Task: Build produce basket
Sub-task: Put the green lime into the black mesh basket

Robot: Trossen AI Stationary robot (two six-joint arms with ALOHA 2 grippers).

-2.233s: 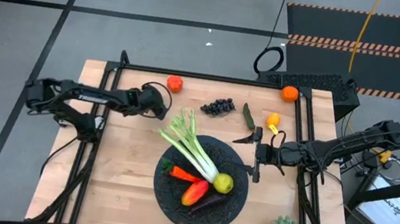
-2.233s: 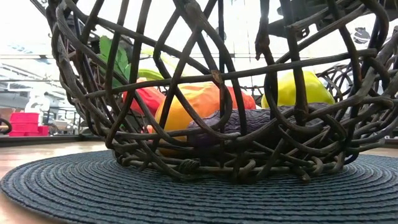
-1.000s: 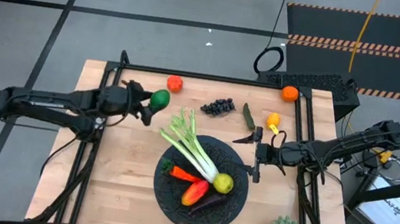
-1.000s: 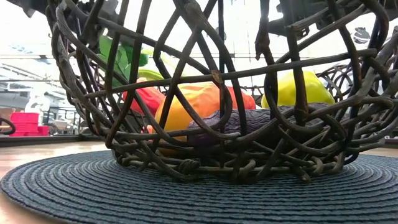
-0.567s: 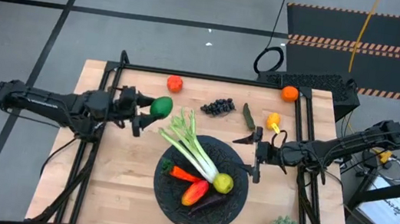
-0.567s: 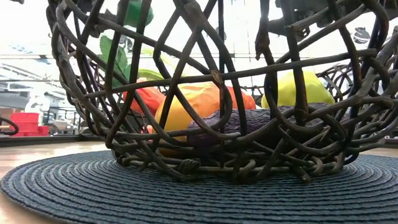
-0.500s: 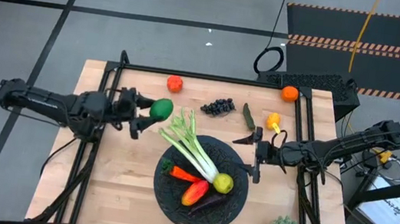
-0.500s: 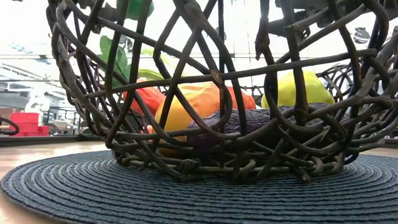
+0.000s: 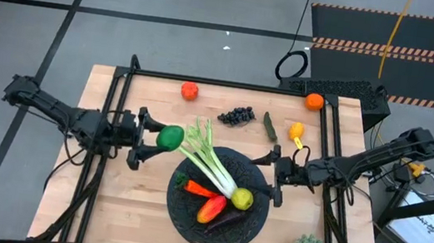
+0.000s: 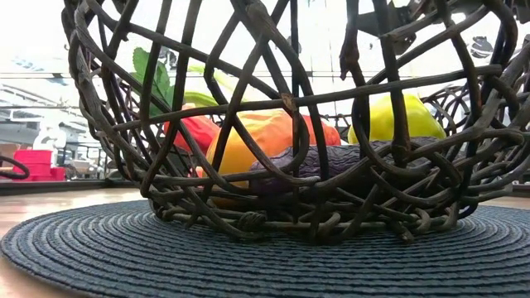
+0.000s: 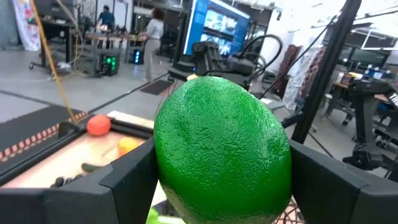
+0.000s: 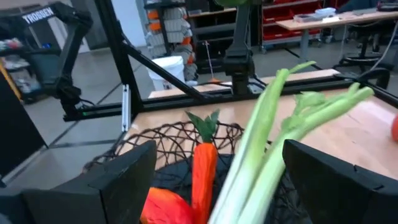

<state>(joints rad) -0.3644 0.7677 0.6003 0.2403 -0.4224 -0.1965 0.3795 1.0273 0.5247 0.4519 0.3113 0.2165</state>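
Beside basket's [image 9: 180, 209] left rim, lime [image 9: 169, 137] was held clamped in left gripper [image 9: 153, 140]. Best carried over leek [image 9: 210, 161] tops, lowered into bare spot before release. Basket was filled with carrot [image 9: 199, 190], pepper [image 9: 211, 209], eggplant [image 9: 227, 218], lemon [image 9: 242, 199]. Right gripper [image 9: 275, 176] was parked at right rim, fingers spread, empty.

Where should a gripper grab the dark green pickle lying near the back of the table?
Grip the dark green pickle across its narrow middle, coming straight down from above. It lies flat on the wooden table, long and slim, running roughly front to back, with clear space either side between the dark grapes and the small yellow fruit.
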